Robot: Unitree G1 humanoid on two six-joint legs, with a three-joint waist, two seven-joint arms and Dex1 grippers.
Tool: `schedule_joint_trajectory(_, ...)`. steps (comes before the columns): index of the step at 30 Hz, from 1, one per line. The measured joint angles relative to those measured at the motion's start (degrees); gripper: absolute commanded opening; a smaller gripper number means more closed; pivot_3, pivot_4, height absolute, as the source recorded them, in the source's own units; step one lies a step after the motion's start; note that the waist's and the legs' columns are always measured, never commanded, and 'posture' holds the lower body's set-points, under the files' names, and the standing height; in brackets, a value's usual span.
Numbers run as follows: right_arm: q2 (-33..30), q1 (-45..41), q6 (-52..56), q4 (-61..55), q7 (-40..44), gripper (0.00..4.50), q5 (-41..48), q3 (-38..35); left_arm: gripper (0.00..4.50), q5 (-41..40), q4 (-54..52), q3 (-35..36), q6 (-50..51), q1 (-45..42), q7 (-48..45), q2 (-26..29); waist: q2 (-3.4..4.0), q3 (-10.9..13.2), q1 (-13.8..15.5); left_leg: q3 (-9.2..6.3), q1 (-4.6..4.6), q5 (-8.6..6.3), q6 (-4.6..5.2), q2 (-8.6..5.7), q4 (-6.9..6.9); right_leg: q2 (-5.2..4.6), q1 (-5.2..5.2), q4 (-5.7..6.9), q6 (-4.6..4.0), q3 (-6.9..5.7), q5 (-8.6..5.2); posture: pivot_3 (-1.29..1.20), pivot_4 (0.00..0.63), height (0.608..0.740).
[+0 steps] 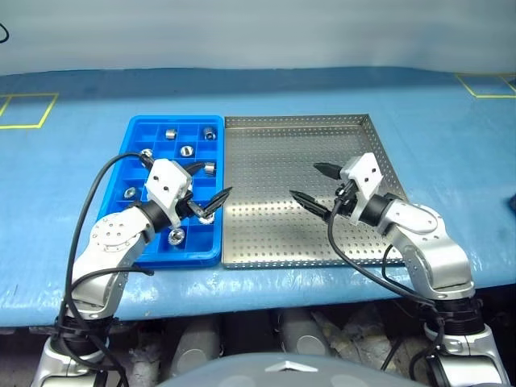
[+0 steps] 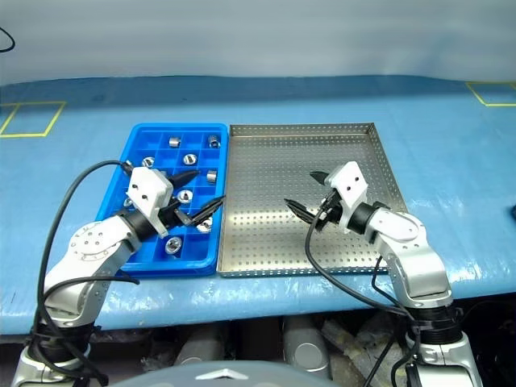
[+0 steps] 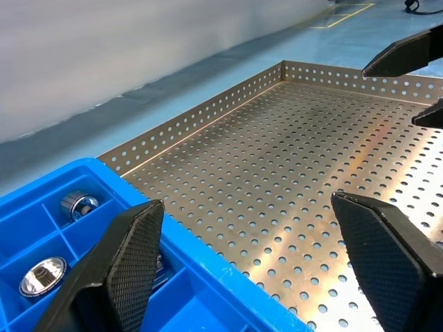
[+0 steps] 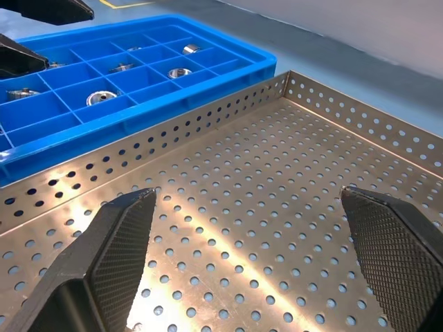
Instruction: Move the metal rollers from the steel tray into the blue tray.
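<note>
The blue tray [image 1: 137,139] sits left of the steel tray [image 1: 306,129], their long sides touching. Several metal rollers lie in blue cells, such as one at the back [image 1: 171,134], one mid-tray [image 1: 186,151] and one near the front [image 1: 176,236]. Every roller I see is in the blue tray. My left gripper [image 1: 211,182] hangs open and holds nothing above the blue tray's right edge, pointing toward the steel tray. Over the middle of the steel tray my right gripper [image 1: 306,182] is also open and holds nothing, pointing left. The right wrist view looks across the perforated floor [image 4: 291,180] to the blue tray [image 4: 208,76].
Both trays rest on a table under a blue cover [image 1: 451,161]. Yellow tape squares mark its back left [image 1: 24,109] and back right [image 1: 488,85] corners. The table's front edge [image 1: 266,286] runs just below the trays. Black cables loop off both wrists.
</note>
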Motion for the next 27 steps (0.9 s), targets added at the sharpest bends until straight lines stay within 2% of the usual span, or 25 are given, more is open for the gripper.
schedule_joint_trajectory(27,0.20,-1.44,-0.89,0.08,-0.42,4.50,-0.23,1.84,4.22,0.06,-0.02,-0.09,-0.85,0.67,1.26,0.00,0.00,0.00,0.06,0.05,0.00,-0.01,0.01,0.00,0.00,0.00,-0.02,0.00,-0.03,0.05,0.08,-0.13,0.150,0.740)
